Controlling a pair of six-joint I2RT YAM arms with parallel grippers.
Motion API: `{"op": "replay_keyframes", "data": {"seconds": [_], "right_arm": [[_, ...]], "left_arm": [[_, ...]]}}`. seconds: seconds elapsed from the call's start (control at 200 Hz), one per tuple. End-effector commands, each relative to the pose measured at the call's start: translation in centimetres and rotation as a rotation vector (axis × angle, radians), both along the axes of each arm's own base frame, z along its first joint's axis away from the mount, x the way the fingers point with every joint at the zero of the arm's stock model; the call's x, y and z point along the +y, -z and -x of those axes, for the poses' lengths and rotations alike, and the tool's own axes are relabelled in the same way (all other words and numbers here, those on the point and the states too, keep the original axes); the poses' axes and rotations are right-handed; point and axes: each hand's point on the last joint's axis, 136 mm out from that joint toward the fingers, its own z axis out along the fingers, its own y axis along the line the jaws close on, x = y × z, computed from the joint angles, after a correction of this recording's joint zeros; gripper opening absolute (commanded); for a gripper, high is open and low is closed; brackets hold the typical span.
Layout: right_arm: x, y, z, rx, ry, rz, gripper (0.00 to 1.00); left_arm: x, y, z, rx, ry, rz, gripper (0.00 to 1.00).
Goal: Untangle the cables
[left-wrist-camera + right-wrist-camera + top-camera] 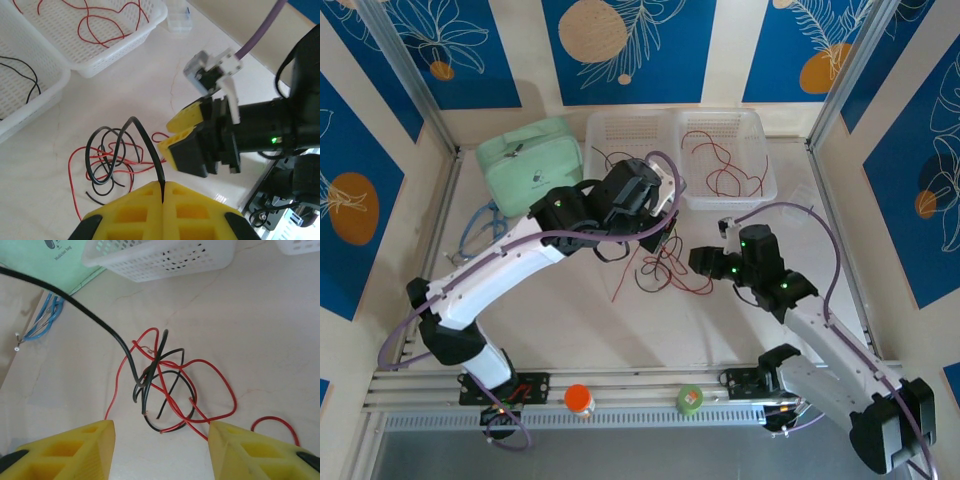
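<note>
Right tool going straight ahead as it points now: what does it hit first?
Likely the red-and-black cable tangle, centred ahead of the open right tool; depth is unclear.

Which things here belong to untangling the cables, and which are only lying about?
Job: red and black cables in a tangle; black cable in the shut left gripper; open right gripper; basket of red cables; basket of black cables.
Lying about: green bag; blue cord; orange-capped bottle; green tape roll.
</note>
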Motion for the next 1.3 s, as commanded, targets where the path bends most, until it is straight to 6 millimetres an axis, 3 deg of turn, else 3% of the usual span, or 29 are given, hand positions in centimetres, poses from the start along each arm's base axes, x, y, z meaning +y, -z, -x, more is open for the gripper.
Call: {"op": "replay_keyframes", "data": {"seconds": [0.0,0.23,0.54,0.895,1.126,1.296], "right_arm": [[1.9,-2.9,-1.0,-0.084,-0.029,-0.050,0.51],[3.1,-1.0,-1.8,-0.088,-0.025,-0.008,0.51],[2.9,-1.6,-3.1,-0.152,0.018,0.009,0.48],[6.3,0.0,-2.0,-0.188,-0.104,0.000,0.46],[6.7,-0.9,-1.4,-0.228,-0.113,0.002,0.48],[6.1,-2.8,-1.2,-0.298,-0.062,-0.044,0.49]], "left_arm": [[0.7,-3.7,-0.2,-0.066,-0.008,0.077,0.00],[1.2,-6.3,-0.3,-0.111,-0.015,0.112,0.00],[2.1,-9.8,-0.1,-0.172,-0.027,0.190,0.00],[2.5,-14.6,0.0,-0.254,-0.035,0.311,0.00],[3.5,-18.4,0.4,-0.311,-0.045,0.407,0.00],[3.7,-18.8,0.4,-0.310,-0.058,0.431,0.00]]}}
